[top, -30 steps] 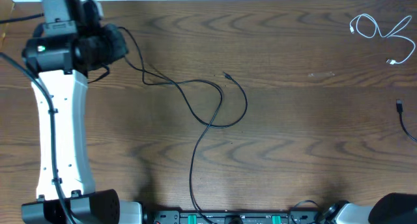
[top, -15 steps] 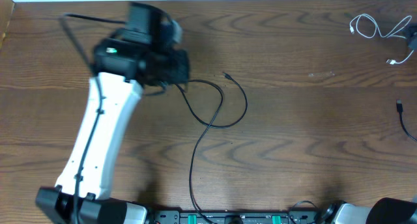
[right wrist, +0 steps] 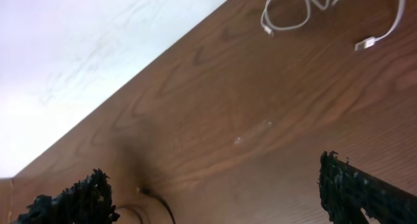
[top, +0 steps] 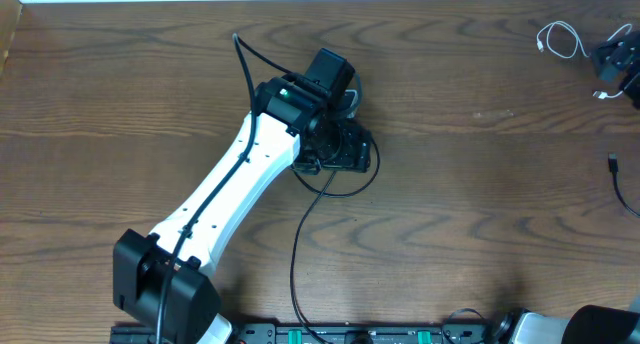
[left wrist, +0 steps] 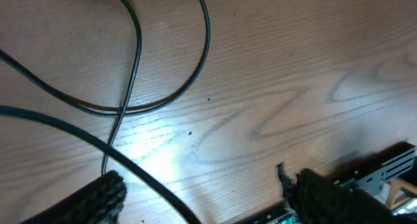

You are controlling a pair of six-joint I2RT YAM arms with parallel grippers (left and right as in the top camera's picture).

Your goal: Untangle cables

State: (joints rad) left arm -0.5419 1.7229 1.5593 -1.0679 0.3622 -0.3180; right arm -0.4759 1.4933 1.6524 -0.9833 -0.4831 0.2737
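Dark wood table (top: 480, 214) under both arms. My left end effector (left wrist: 205, 182) hovers wide over the black cable (left wrist: 133, 48). Its loop lies just ahead and one strand passes beneath the fingers, ungripped. My right end effector (right wrist: 212, 172), equally wide, faces the white cable (right wrist: 365, 44) ahead, probably to claim it.

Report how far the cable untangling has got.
Done: the white cable lies alone in the far right corner, apart from the black cable mid-table. In hand: nothing is gripped; the left gripper hangs open over the black loop, and the right gripper is open near the white one. Left: the black cable crosses itself in a loop, and the white one lies in curls.
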